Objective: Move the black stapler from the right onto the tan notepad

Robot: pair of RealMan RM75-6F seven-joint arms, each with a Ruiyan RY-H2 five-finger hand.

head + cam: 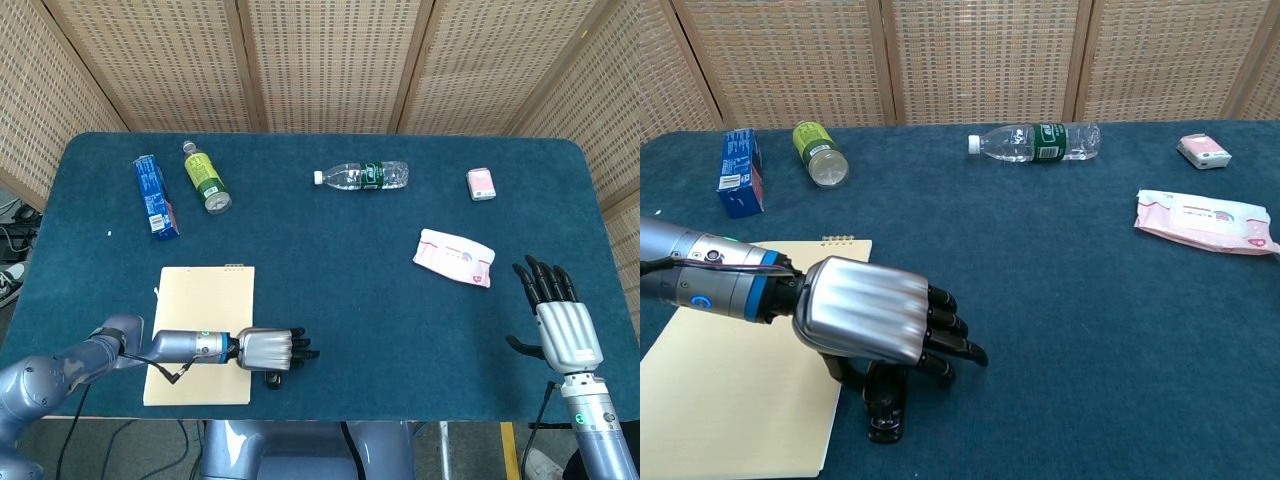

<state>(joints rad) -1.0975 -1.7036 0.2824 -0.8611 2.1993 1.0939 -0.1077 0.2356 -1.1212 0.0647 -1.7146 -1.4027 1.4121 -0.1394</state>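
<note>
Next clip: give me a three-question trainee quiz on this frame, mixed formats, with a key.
1. True or false: the black stapler lies on the tan notepad.
2. Which hand is over the stapler? A) left hand B) right hand
3. Fill in: the clear water bottle lies on its ____.

Key: 1. False; it sits on the table just right of the notepad's edge. 2. A; whether it already grips the stapler cannot be told. The right hand waits open at the near right. 3. side
</note>
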